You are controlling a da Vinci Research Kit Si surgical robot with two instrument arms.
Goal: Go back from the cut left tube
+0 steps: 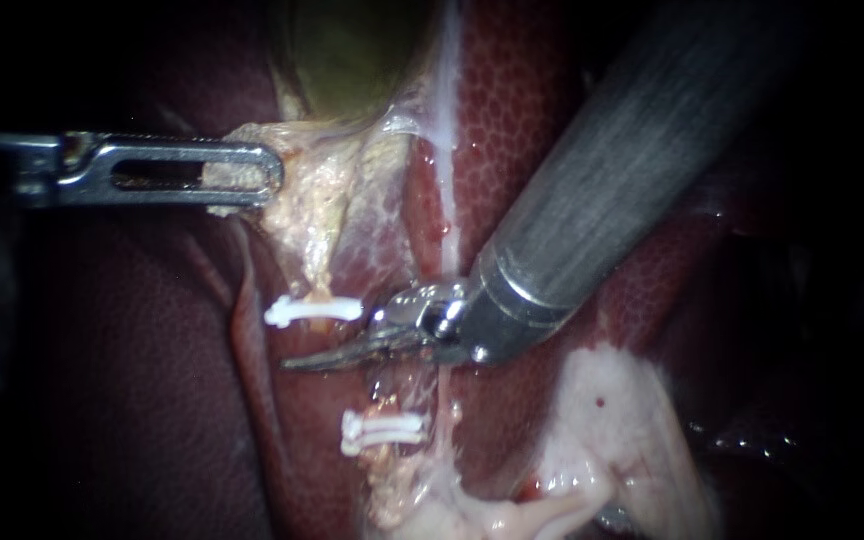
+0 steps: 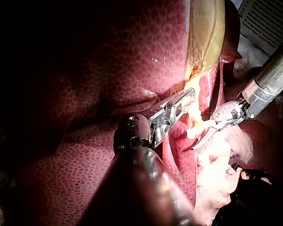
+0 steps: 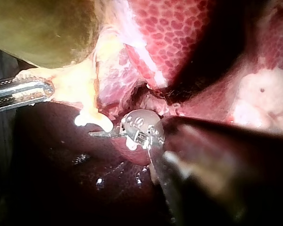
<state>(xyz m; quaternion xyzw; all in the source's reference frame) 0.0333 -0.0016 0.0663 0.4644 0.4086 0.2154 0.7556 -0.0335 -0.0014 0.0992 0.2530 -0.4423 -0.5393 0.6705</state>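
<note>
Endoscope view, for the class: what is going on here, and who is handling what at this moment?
The left instrument, slotted steel coming in from the left, holds the pale yellowish tissue below the greenish gallbladder. The right instrument, a thick grey shaft ending in curved pointed blades, has them shut. They lie between the upper white clip and the lower white clips on the pale tube. It has not yet backed away. Dark red liver lies all around.

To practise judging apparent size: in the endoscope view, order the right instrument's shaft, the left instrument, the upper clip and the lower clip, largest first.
1. right instrument's shaft, probably enlarged by nearness
2. left instrument, jaws shut on pale tissue
3. upper clip and lower clip: alike, unranked
</note>
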